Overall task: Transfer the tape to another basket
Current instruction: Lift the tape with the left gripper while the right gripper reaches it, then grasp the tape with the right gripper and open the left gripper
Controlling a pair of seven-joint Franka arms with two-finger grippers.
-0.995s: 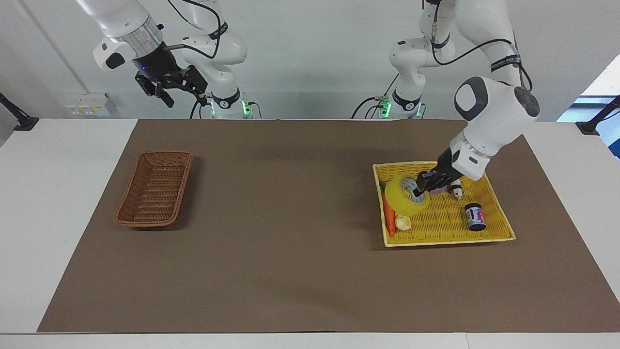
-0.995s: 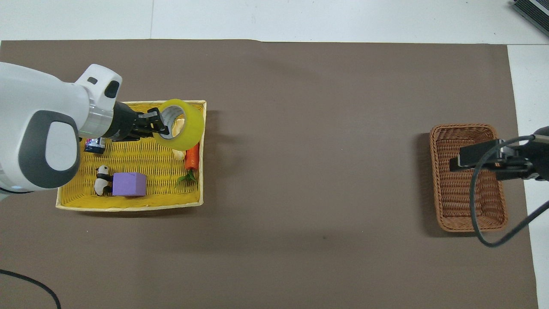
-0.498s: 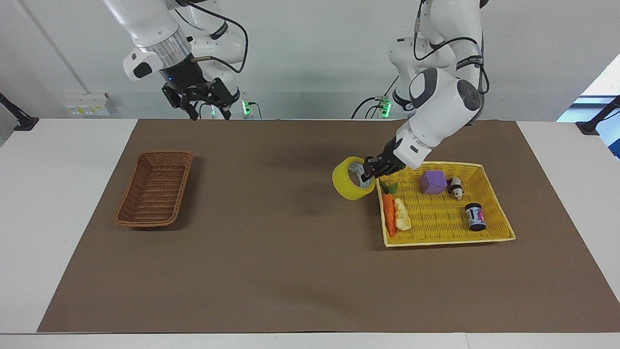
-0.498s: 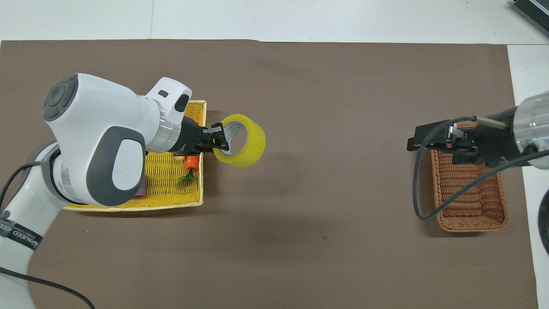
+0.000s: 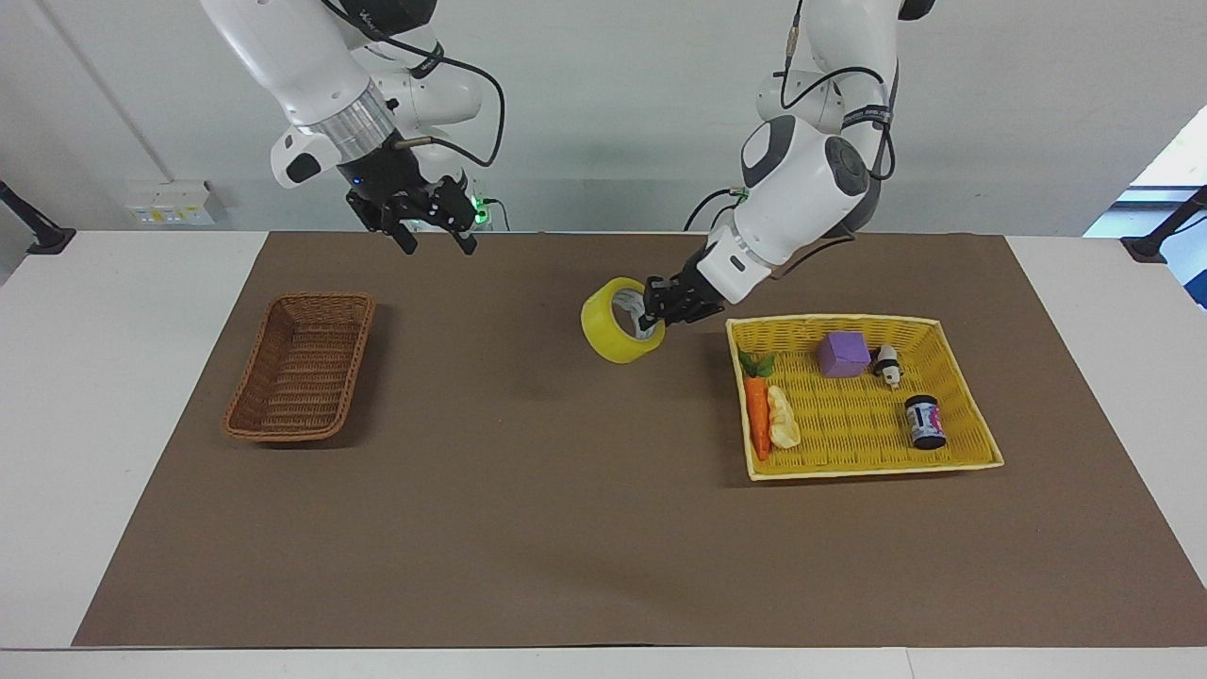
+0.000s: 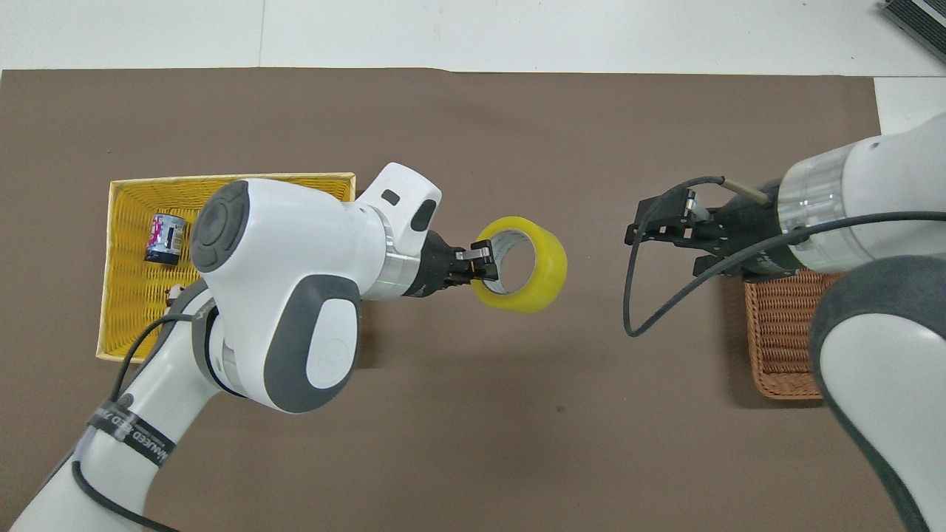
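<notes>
Above the mat, left claw (image 5: 651, 316) gripping tape (image 5: 615, 321)

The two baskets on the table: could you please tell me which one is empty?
The brown wicker basket toward the right arm's end of the table is empty; the yellow basket holds a carrot, a purple block and a jar.

One tape (image 5: 618, 332), two baskets (image 5: 300, 366) (image 5: 971, 415), one carrot (image 5: 756, 415), one cube (image 5: 842, 354).

A white table (image 5: 113, 396) carries a brown mat (image 5: 528, 528), bearing a wicker basket (image 5: 302, 366) and yellow tray-basket (image 5: 863, 467).
</notes>
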